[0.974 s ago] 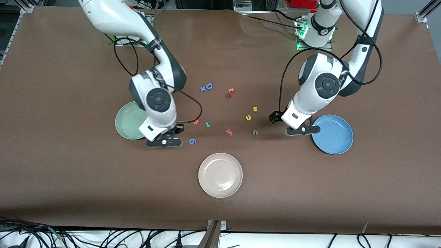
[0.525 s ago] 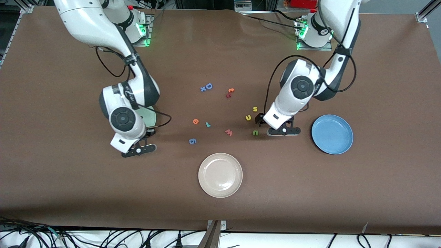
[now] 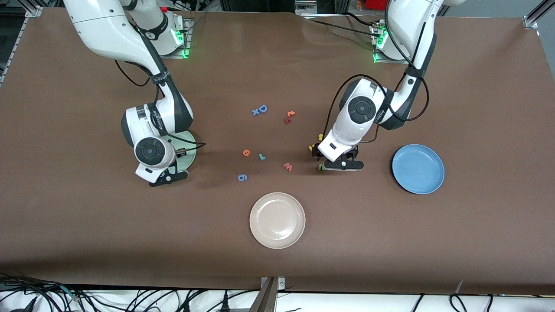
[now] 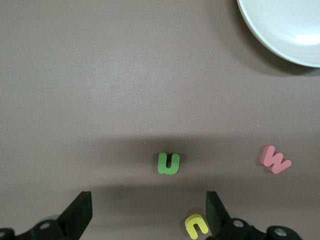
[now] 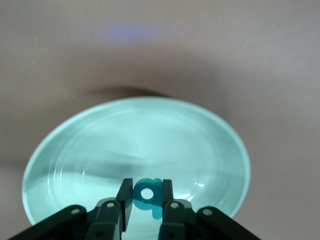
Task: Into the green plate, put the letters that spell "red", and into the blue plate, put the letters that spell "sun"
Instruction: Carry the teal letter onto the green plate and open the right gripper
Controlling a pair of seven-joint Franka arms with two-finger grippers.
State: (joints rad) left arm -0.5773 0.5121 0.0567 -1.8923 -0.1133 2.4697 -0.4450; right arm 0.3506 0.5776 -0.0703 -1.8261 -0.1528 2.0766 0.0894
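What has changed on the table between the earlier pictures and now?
The right pincer, shut on the teal "d", travelled from beside the blue "g" to over the green plate. The left pincer, open, moved from the blue plate to over the green "n". The loose letters and the three plates stayed put.

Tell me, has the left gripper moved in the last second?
Yes. The left gripper moved away from the blue plate, toward the green n, and now hangs open over it.
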